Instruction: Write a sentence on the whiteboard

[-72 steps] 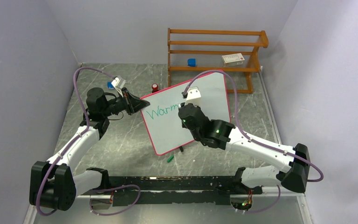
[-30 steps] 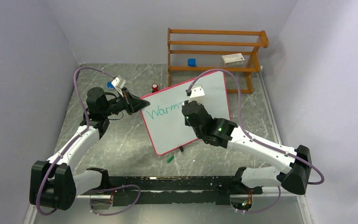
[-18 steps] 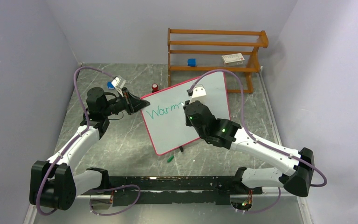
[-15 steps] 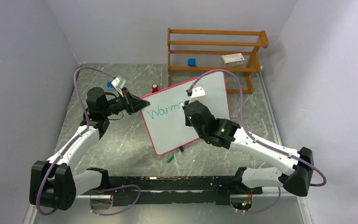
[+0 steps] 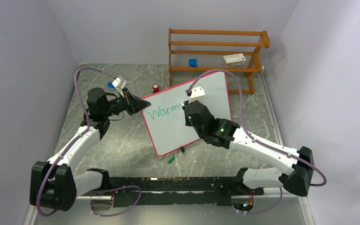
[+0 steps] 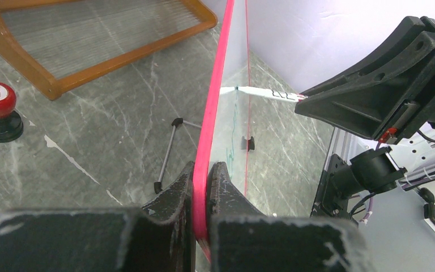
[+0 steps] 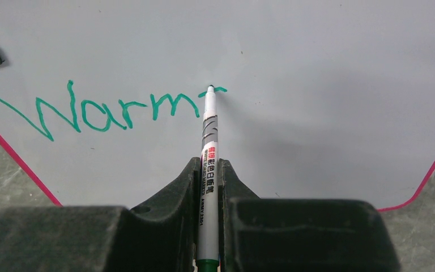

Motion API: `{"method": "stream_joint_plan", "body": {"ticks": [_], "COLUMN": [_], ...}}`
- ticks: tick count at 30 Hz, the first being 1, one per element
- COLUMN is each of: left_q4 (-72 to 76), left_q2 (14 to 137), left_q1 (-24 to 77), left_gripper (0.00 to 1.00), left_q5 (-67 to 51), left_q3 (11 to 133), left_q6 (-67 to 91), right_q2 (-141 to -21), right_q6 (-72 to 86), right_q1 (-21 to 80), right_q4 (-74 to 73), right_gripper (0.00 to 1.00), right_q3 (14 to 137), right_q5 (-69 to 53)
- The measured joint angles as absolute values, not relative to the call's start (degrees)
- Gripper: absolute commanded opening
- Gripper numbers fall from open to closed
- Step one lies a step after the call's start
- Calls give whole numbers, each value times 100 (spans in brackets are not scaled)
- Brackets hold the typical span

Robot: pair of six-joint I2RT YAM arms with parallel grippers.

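Right wrist: R gripper [image 7: 208,165] pinching marker [image 7: 209,124], tip touching whiteboard [image 7: 317,56] at 12 o'clock; L gripper [image 6: 203,171] clamping whiteboard's edge.

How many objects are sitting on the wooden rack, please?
2: a blue block on the left of the wooden rack shelf, a white box on its right. The whiteboard may hide something lower down.
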State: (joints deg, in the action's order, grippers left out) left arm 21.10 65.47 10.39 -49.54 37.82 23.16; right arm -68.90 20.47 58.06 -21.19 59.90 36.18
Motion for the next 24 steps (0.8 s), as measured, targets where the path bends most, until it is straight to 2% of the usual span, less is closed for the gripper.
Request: {"method": "stream_joint_plan", "body": {"ticks": [24], "left_q4": [2110], "left_q2": [6558], "left_q1": [1039], "left_gripper": [5], "left_q5": [-4950], "left_q3": [3785], "left_q6": [2316], "right_q2": [-6893], "right_q6": [2047], "right_q1": [5706], "right_q4": [-2093], "right_gripper": [0], "right_q3": [6023], "right_q5": [3492]}}
